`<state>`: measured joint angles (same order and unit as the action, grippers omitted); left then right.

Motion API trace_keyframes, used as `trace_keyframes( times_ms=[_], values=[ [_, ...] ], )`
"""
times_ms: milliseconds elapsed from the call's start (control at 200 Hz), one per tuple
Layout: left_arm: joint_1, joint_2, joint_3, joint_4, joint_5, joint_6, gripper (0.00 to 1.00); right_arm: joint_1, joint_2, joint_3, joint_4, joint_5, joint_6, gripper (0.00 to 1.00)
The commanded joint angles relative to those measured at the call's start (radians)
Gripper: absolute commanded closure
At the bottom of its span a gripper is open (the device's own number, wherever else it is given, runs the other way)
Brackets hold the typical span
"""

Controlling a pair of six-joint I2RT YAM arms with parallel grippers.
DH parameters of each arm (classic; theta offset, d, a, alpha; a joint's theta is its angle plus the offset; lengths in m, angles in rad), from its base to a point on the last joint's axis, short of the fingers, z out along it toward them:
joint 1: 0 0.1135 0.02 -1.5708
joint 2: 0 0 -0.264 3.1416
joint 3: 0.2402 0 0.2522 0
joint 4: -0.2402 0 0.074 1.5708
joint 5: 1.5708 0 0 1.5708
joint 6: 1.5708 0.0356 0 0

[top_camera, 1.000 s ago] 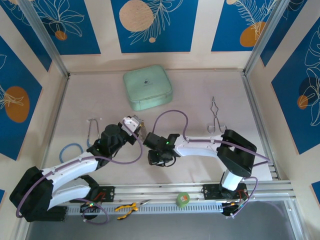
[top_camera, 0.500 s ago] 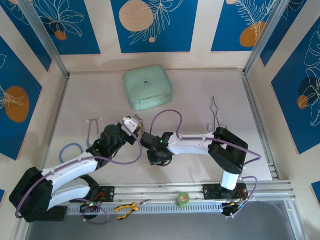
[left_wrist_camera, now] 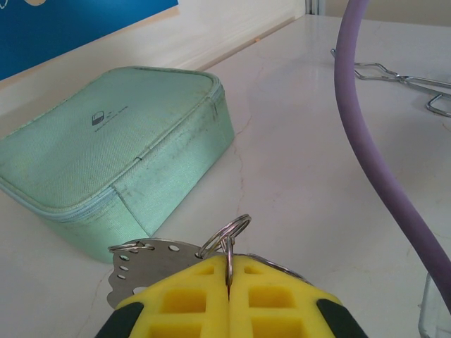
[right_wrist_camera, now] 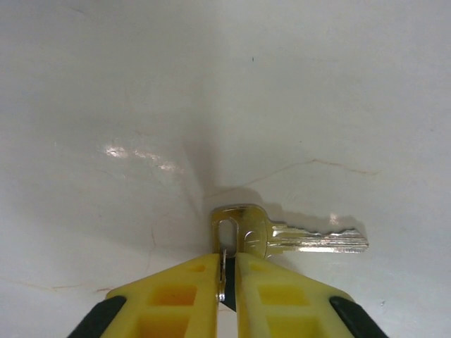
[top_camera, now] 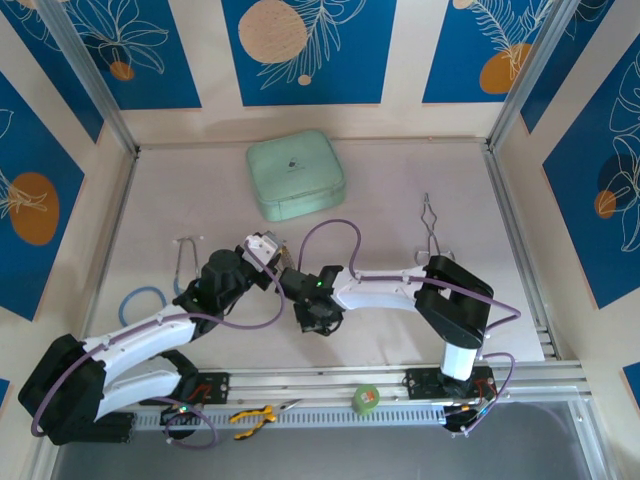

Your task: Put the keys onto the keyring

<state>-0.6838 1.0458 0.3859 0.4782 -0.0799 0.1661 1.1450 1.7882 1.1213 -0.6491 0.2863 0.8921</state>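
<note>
Right end effector [right_wrist_camera: 227, 271] has narrowed from a wider gape and is still closing at the head of a key [right_wrist_camera: 303, 241] lying lower centre on the surface [right_wrist_camera: 141, 105]. Left end effector [left_wrist_camera: 229, 271] clamps a small silver ring [left_wrist_camera: 227, 232], already held above the table.

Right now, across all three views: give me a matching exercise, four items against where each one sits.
Items
1. mint-green case
2. silver key
3. small silver ring
4. green tape roll

Places
A. on the rail at the near edge
B. pinched between the left gripper's pads
C. far middle of the table
D. on the table, head at the right gripper

Pairs: 1-C, 2-D, 3-B, 4-A.
</note>
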Motion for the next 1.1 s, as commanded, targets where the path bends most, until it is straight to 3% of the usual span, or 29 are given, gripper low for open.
trace_keyframes(
  times_ms=[0, 215, 345, 510, 660, 760, 850, 985, 1095],
  values=[
    [-0.008, -0.018, -0.004, 0.020, 0.003, 0.021, 1.00, 0.010, 0.016, 0.029, -0.039, 0.026, 0.008, 0.89],
    [-0.008, -0.023, -0.003, 0.017, 0.004, 0.028, 1.00, 0.011, 0.010, 0.029, -0.040, 0.033, 0.004, 1.00],
    [-0.007, -0.027, 0.000, 0.008, 0.011, 0.035, 1.00, 0.011, -0.047, 0.007, -0.025, 0.066, -0.009, 1.00],
    [-0.008, -0.018, 0.026, -0.029, 0.068, 0.063, 1.00, -0.006, -0.194, -0.105, 0.058, 0.085, -0.061, 1.00],
    [-0.008, -0.009, 0.064, -0.073, 0.157, 0.089, 1.00, -0.038, -0.420, -0.285, 0.219, 0.101, -0.188, 1.00],
    [-0.010, -0.012, 0.088, -0.108, 0.207, 0.112, 1.00, -0.092, -0.583, -0.384, 0.314, 0.026, -0.345, 1.00],
    [-0.012, -0.026, 0.094, -0.119, 0.248, 0.121, 1.00, -0.168, -0.730, -0.470, 0.394, -0.139, -0.468, 1.00],
    [-0.012, -0.060, 0.081, -0.130, 0.317, 0.133, 1.00, -0.321, -0.934, -0.587, 0.499, -0.404, -0.525, 1.00],
    [-0.013, -0.089, 0.067, -0.135, 0.343, 0.136, 1.00, -0.409, -1.056, -0.635, 0.511, -0.505, -0.551, 1.00]
  ],
)
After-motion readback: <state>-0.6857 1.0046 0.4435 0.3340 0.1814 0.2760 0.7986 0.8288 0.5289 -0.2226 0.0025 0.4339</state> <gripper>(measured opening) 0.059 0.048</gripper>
